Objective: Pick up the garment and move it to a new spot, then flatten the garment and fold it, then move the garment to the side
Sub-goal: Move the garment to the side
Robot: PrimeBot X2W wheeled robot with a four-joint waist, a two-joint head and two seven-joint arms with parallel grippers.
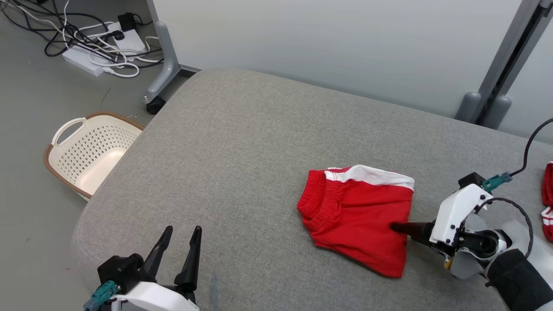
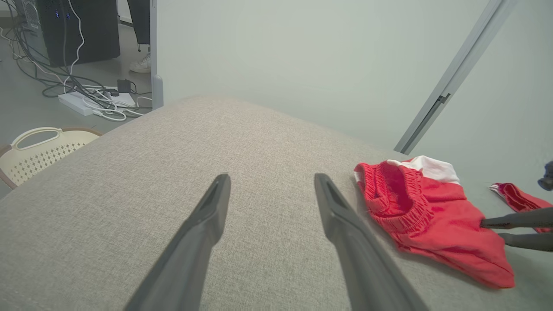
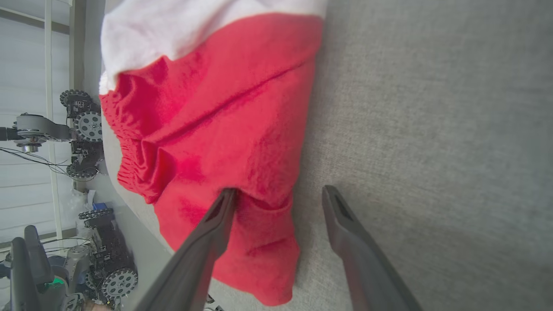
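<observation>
The garment (image 1: 358,216) is a pair of red shorts with a white band, lying folded on the grey padded surface (image 1: 242,142) right of centre. My right gripper (image 1: 397,227) reaches in from the right at the garment's right edge, jaws open. In the right wrist view one fingertip (image 3: 228,196) rests on the red cloth (image 3: 207,129), while the other fingertip (image 3: 330,194) lies over bare grey fabric beside the hem. My left gripper (image 1: 181,235) stands open at the lower left, well clear of the garment (image 2: 427,216), holding nothing.
A cream perforated basket (image 1: 86,151) stands on the floor past the surface's left edge. Cables and power strips (image 1: 99,43) lie on the floor at the back left. Another red cloth (image 1: 548,203) lies at the far right edge. A pale partition wall runs behind.
</observation>
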